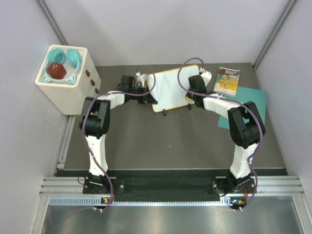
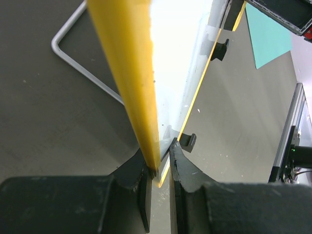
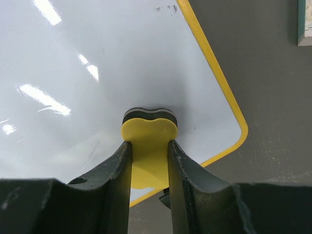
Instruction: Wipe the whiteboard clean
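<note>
The whiteboard (image 1: 171,87), white with a yellow rim and small black feet, stands on the dark table at the back middle. My left gripper (image 1: 146,95) is shut on its left rim; the left wrist view shows the yellow rim (image 2: 127,73) clamped between the fingers (image 2: 131,168). My right gripper (image 1: 191,95) is shut on a yellow eraser (image 3: 148,146) with a black felt pad, pressed on the board's white face (image 3: 97,73) near its right corner. A faint black mark (image 3: 165,9) shows near the board's rim. The rest of the face looks white.
A small picture book (image 1: 227,81) and a teal sheet (image 1: 248,105) lie right of the board. A white box (image 1: 68,80) holding teal headphones and a dark red object stands at the back left. A wire stand (image 2: 83,63) lies behind the board.
</note>
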Available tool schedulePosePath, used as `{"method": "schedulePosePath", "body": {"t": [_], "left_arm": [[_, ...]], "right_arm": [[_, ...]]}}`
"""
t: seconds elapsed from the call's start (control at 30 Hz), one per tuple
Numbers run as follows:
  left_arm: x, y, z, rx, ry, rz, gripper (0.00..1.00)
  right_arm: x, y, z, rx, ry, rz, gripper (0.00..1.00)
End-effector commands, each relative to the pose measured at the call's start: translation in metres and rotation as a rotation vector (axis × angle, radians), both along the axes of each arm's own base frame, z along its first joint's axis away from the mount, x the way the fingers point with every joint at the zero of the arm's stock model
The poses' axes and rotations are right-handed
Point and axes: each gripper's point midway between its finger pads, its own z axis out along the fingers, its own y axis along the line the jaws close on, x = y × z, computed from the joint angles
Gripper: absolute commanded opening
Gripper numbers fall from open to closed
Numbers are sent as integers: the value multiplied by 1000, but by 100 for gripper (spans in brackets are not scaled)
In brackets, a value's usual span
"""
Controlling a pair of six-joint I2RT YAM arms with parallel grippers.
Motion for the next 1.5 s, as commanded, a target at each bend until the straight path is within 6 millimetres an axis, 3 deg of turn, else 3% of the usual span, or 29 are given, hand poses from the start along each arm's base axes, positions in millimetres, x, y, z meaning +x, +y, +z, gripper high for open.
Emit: {"method": "schedulePosePath", "body": {"t": [0.0, 0.07, 0.17, 0.23, 0.4, 0.6, 0.73, 0.83, 1.03, 1.3, 1.47], "left_arm": [[-16, 36, -80, 275, 106, 77, 0], [-16, 36, -79, 273, 103, 76, 0], [-16, 36, -80, 275, 106, 77, 0], [-16, 36, -80, 275, 106, 77, 0], [-16, 36, -81, 274, 105, 75, 0], [-16, 36, -80, 275, 106, 77, 0], [-16, 36, -81, 275, 106, 77, 0], [-16, 36, -79, 274, 103, 75, 0], [-16, 36, -79, 274, 104, 78, 0], [-16, 36, -79, 274, 103, 75, 0], [-16, 36, -80, 275, 104, 77, 0]], "right_arm": [[22, -17, 29, 8, -87, -54, 0], [24, -42, 27, 16, -82, -106, 0], [23, -51, 31, 22, -90, -104, 0], [23, -45, 32, 28, -98, -67, 0], [16, 9, 29, 22, -111, 65, 0], [-4, 69, 4, 35, -69, 177, 0], [-21, 83, -17, 48, -31, 189, 0], [-27, 81, -30, 47, -3, 173, 0], [-22, 55, -26, -23, 16, 93, 0], [-14, -18, -23, 7, 64, -91, 0], [-11, -50, -16, -14, 53, -164, 0]]}}
